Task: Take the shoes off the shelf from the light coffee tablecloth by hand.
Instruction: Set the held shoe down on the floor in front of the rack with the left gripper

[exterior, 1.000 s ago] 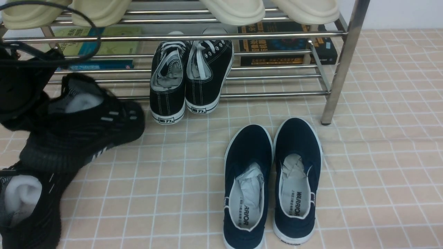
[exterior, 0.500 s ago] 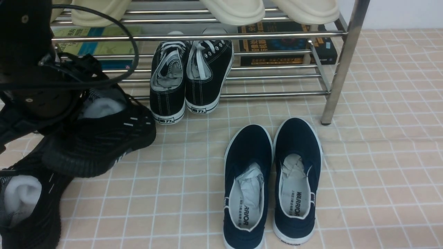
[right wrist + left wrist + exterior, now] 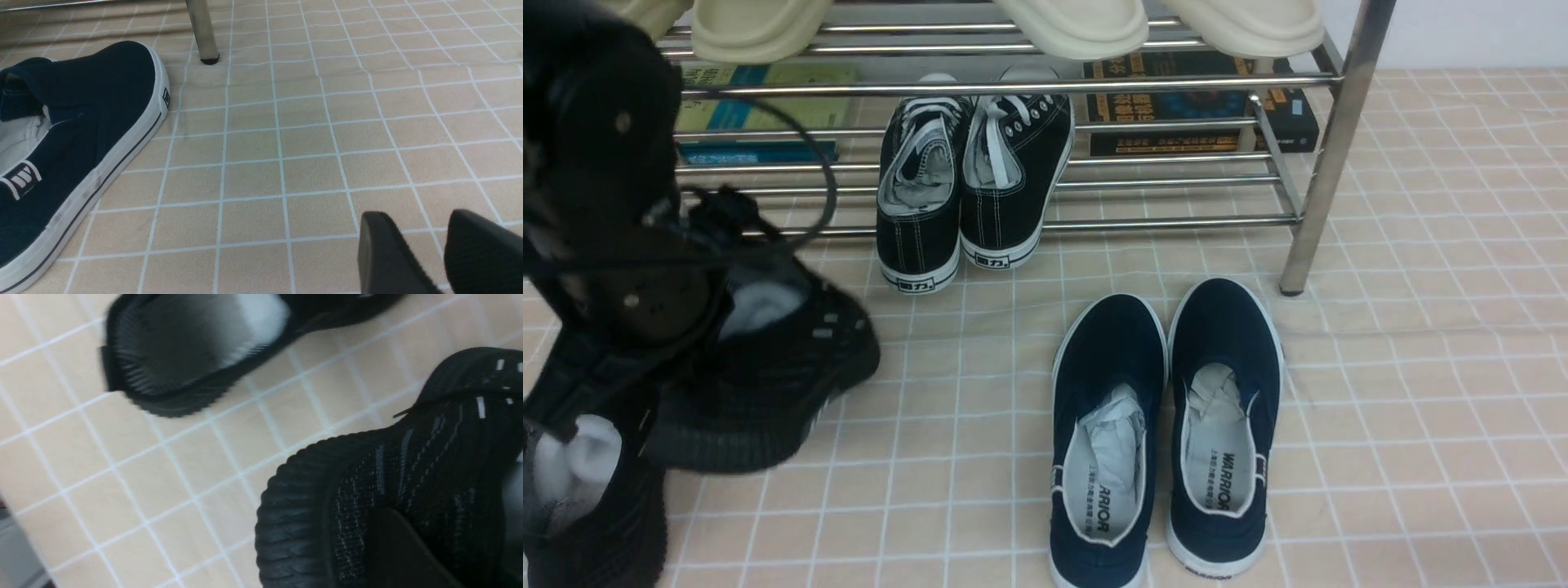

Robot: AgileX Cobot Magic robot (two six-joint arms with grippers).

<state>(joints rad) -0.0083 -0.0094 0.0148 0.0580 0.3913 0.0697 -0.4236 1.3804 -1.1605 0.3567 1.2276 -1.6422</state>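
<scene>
Swinging in low, the left gripper (image 3: 707, 282) is clamping the collar of the black knit sneaker (image 3: 768, 384), with one finger (image 3: 408, 551) pressing on the outside of the knit. The sneaker's long axis is running diagonally. The heel is nearest the gripper, the toe is pointing off to the gripper's right and toward the shelf (image 3: 1331, 147), and the ribbed sole is tipping toward the camera. The other sneaker (image 3: 588, 506) is lying on the tablecloth (image 3: 1380, 392) just beside the gripper, on the robot's side. Compared with half a second ago, the gripped sneaker is sitting lower and farther from the shelf. The right gripper (image 3: 412, 220) is hanging just over the tablecloth, jaws slightly apart, holding nothing.
</scene>
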